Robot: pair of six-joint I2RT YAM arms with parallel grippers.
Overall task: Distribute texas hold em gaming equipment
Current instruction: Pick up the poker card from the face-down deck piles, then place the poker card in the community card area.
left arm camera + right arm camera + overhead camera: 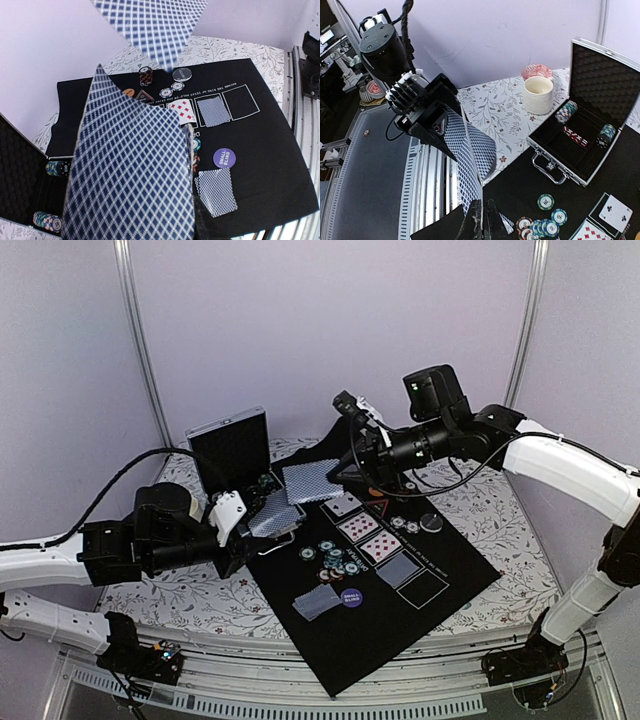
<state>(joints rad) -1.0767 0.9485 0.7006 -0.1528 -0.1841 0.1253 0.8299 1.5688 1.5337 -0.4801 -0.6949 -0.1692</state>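
My left gripper (243,523) is shut on a deck of blue-backed playing cards (275,515), which fills the near part of the left wrist view (135,170) and hides the fingers there. My right gripper (483,202) is shut on a single card (465,165) and holds it in the air (312,480) just above the deck. On the black mat (440,570) lie three face-up cards (358,527), one face-down card (397,568), a cluster of teal, red and white chips (335,558), a purple small-blind button (351,595) and two face-down cards (317,602).
The open silver case (232,445) stands at the back left with chip stacks inside (566,111). A white mug (538,94) and a small patterned dish (536,71) sit to the left of it. A dark round button (431,522) and a chip stack (145,76) lie at the mat's far side.
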